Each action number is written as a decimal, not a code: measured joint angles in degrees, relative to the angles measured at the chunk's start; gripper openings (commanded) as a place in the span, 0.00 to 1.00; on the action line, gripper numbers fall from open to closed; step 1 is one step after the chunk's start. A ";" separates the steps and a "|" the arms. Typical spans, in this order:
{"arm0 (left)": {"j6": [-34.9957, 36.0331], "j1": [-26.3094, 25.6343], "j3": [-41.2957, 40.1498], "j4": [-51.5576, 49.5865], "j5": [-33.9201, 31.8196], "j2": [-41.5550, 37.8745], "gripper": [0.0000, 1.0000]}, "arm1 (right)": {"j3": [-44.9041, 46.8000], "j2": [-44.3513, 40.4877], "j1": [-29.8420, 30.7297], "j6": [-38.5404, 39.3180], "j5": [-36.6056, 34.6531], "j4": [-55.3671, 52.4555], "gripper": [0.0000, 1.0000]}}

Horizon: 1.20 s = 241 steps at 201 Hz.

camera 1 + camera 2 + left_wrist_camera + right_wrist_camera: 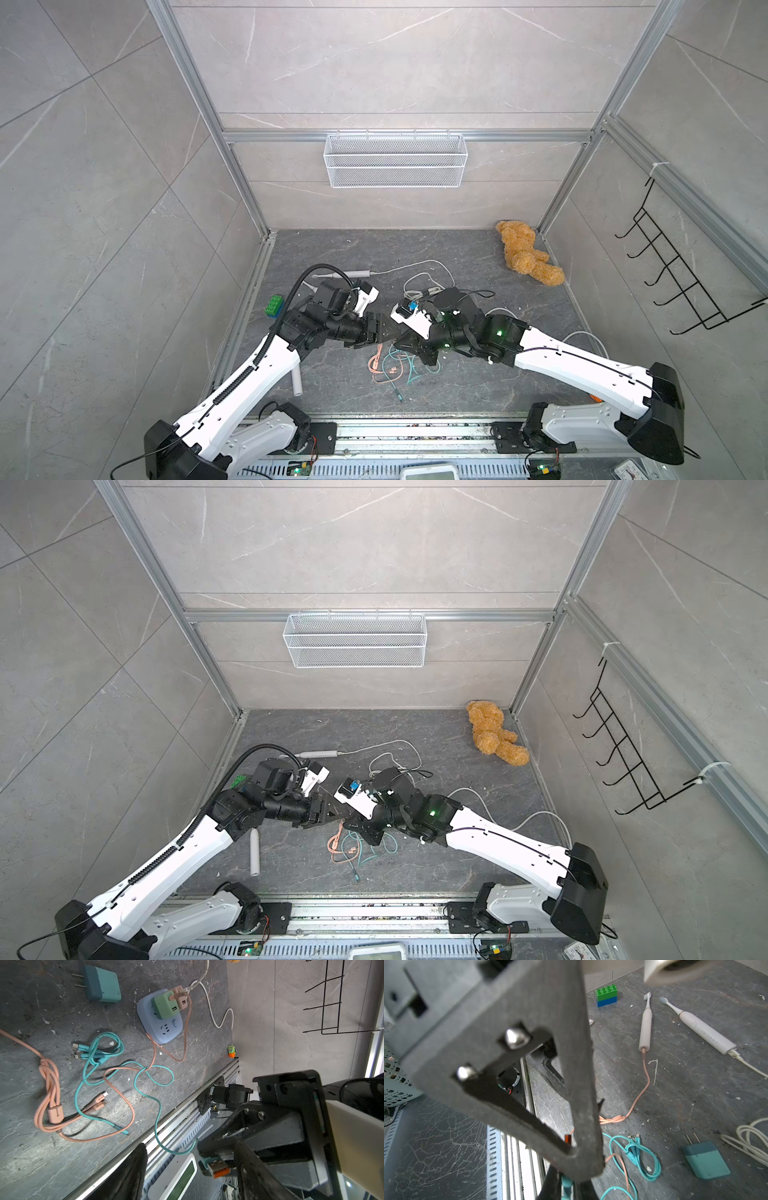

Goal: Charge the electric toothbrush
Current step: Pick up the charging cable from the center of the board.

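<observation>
- Dark stone-patterned table [478, 374]: enclosed by grey tiled walls and an aluminium frame; all loose items are laid on it.
- White wire basket [395, 160]: hung on the back wall's rail.
- Black hook rack [673, 270]: fixed to the side wall on the right arm's side.
- Brown teddy bear [528, 257]: laid in the far corner on the right arm's side.
- Left gripper [388, 332]: held above the table's middle, tip to tip with the right gripper. Its fingers are seen apart in the left wrist view, with nothing clamped.
- Right gripper [209, 1157]: closed on the USB-A plug.
- Blue power strip [160, 1020]: laid flat; a green adapter [166, 1005] and a pink adapter [180, 999] are plugged into it side by side.
- White electric toothbrush [704, 1032]: laid flat on the left arm's side, held by neither gripper; a white cable [737, 1056] is plugged into its base.
- Pale pink electric toothbrush [645, 1024]: laid beside the white one, near the blocks; the pink cable is plugged into its base.
- Teal cable [98, 1056]: loosely coiled on the table, crossed with the pink cable [55, 1114]; one end is lifted to the right gripper.
- Teal loose adapter [102, 985]: laid flat, prongs bare.
- Green-on-blue building blocks [606, 995]: stood by the toothbrush heads.
- USB-A plug [217, 1167]: orange tongue, teal collar, raised off the table between the right gripper's fingers.
</observation>
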<state>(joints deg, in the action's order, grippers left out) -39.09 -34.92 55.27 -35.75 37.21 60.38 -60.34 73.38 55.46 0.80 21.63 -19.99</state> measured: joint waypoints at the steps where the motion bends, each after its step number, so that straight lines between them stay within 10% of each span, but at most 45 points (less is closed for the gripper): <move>1: -0.04 -0.02 -0.02 0.07 0.09 0.02 0.60 | -0.04 0.04 0.00 0.00 0.00 -0.11 0.00; 241: 0.33 -4.46 0.02 2.75 -0.94 6.47 0.00 | 0.76 1.88 0.09 -2.58 -6.32 -4.20 0.00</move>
<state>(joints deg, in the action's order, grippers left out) -38.76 -39.38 55.29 -32.99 36.27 66.85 -59.57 75.26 55.55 -1.78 15.31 -24.18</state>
